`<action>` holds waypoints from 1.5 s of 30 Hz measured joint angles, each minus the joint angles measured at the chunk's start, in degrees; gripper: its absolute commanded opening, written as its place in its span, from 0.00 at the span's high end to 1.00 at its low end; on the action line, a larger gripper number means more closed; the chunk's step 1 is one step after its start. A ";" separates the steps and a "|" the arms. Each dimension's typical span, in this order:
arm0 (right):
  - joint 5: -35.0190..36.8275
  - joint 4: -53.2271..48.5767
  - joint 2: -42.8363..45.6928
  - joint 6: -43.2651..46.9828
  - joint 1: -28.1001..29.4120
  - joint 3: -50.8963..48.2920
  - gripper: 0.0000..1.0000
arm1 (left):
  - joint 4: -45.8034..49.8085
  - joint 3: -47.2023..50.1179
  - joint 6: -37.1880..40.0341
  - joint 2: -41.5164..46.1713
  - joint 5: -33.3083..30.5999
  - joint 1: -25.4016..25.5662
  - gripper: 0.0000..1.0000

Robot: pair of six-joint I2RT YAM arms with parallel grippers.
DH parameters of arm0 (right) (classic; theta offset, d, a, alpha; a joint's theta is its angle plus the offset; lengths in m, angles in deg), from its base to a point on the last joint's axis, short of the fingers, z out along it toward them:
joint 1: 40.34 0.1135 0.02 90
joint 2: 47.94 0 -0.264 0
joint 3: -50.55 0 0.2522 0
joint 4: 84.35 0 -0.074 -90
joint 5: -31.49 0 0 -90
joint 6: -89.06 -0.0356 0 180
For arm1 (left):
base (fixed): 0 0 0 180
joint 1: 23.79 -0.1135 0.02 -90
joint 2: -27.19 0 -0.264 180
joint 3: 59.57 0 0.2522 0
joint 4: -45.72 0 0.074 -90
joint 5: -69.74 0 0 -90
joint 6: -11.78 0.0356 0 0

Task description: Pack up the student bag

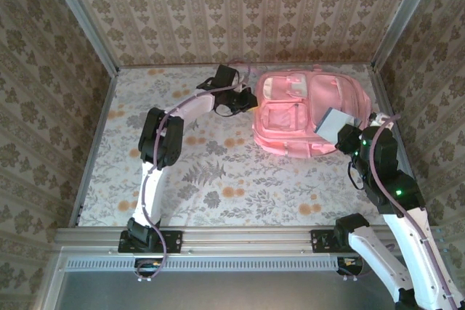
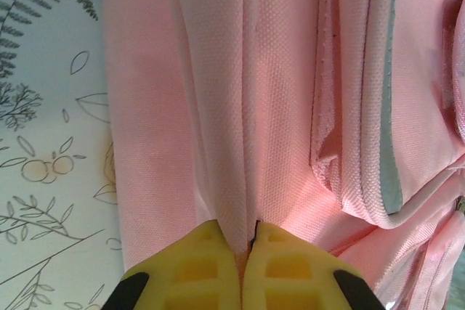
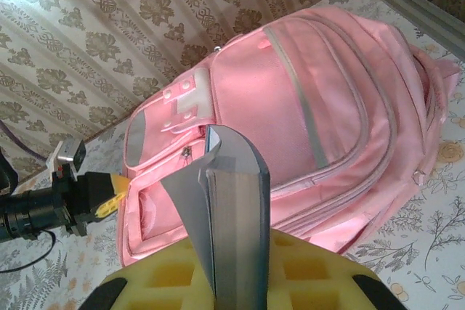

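Observation:
The student bag point(image 1: 301, 110), a large pink backpack, lies flat at the back right of the table with its front pockets facing up. My left gripper point(image 1: 243, 99) sits at the bag's left edge. Up close, its yellow fingers point(image 2: 211, 266) are shut on a fold of the pink fabric point(image 2: 240, 143). My right gripper point(image 1: 350, 138) hovers at the bag's right side, shut on a grey book point(image 1: 333, 124). The book point(image 3: 232, 194) stands on edge between the yellow pads, one cover bowing outward, with the bag point(image 3: 290, 107) behind it.
Patterned walls point(image 1: 240, 5) enclose the floral table point(image 1: 211, 179) on three sides, with metal posts at the back corners. The right wall stands close to the bag and my right arm. An aluminium rail point(image 1: 240, 237) runs along the near edge.

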 measured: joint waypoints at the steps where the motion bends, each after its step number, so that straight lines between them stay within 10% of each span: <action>1: -0.09 -0.04 0.00 -0.02 0.00 0.00 1.00 | 0.50 0.28 0.66 0.22 0.55 -0.37 1.00; 11: -2.91 1.25 0.00 -1.64 0.00 -2.25 1.00 | 26.51 1.99 20.70 12.79 -7.06 -10.78 1.00; 14: -3.56 1.68 -0.13 -2.23 0.00 -3.93 1.00 | 34.77 -0.48 26.34 13.38 -14.97 -16.26 0.69; 18: -4.94 1.68 -1.14 -2.38 0.00 -4.46 1.00 | 38.69 -1.77 28.79 14.60 -26.36 -19.78 0.53; 23: -6.32 1.77 -1.05 -2.36 0.00 -4.63 1.00 | 39.47 -1.75 29.03 20.81 -33.97 -12.11 0.48; 33: -8.57 1.92 -0.50 -2.40 0.00 -6.49 0.99 | 32.87 -0.44 23.10 22.16 -26.97 7.96 0.39; 39: -8.70 1.84 0.26 -2.36 0.00 -7.15 1.00 | 34.29 -4.59 25.18 19.37 -33.94 11.02 0.72; 45: -8.66 1.81 0.83 -1.84 -0.04 -7.15 1.00 | 27.39 8.07 21.68 22.08 -27.63 3.15 0.37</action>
